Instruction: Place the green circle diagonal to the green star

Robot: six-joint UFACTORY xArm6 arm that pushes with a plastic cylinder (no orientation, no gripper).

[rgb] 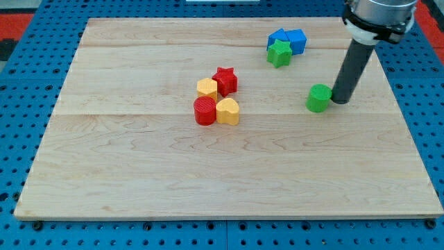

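Our arm ends in a straight, dark, matte rod of round section, smooth along its visible length down to my tip point(340, 101). Above the rod we show a wider cylindrical housing in light grey metal, ringed by a white collar where rod and housing join. The housing's upper part is cut off by the frame near the table's far right corner.

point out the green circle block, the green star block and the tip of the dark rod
green circle block point(319, 98): camera view, its top face
green star block point(279, 52): camera view, its top face
my tip point(339, 101): camera view, rod's very end
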